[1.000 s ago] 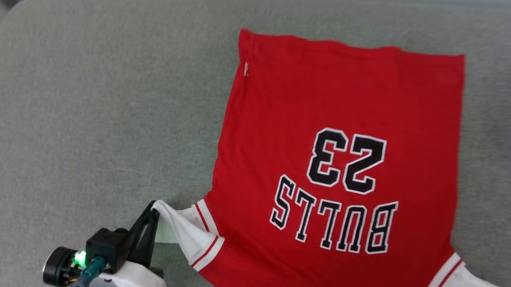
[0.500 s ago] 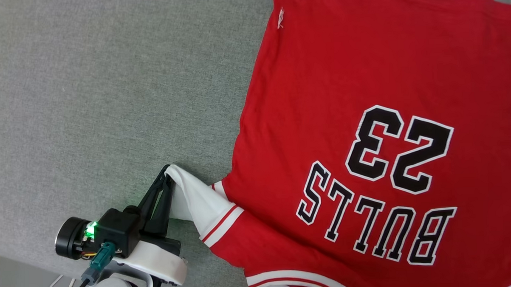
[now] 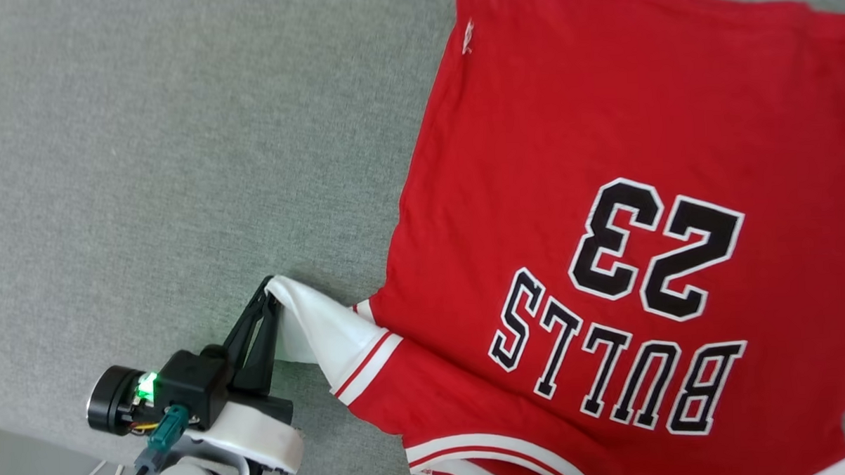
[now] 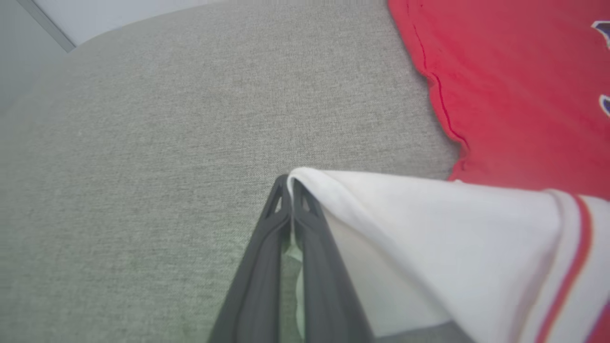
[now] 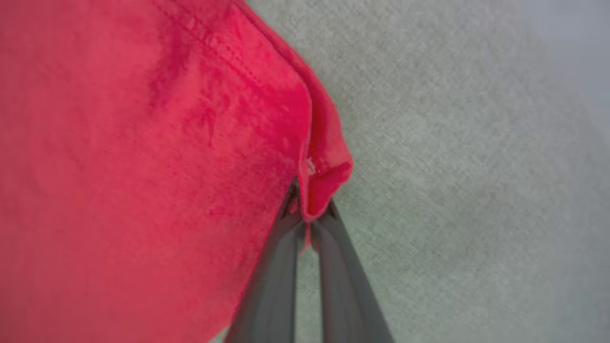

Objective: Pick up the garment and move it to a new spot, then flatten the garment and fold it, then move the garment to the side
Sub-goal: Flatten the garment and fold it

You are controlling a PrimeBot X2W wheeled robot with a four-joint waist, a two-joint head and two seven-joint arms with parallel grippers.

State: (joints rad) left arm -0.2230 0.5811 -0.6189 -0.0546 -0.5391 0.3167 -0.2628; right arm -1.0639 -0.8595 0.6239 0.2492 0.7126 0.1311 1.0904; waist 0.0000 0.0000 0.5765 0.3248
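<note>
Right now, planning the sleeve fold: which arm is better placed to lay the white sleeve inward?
Probably left: the left gripper is shut on the white sleeve of the garment, while the right gripper pinches its red edge.

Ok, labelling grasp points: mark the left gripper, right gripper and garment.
left gripper [image 4: 289,183]: left wrist view, between its closed fingertips.
right gripper [image 5: 309,202]: right wrist view, between fingertips pinching red fabric.
garment [image 3: 601,119]: head view, red body.

The bright red soft T-shirt with white sleeves [image 3: 566,120] runs off the head view's top, right and bottom edges, its striped trim cut at the bottom. A small white tag [image 3: 467,36] near its side edge is too small to read. In the right wrist view the cloth is blurred, and a red fold hides the fingertips of the dark two-fingered right gripper [image 5: 307,212].
</note>
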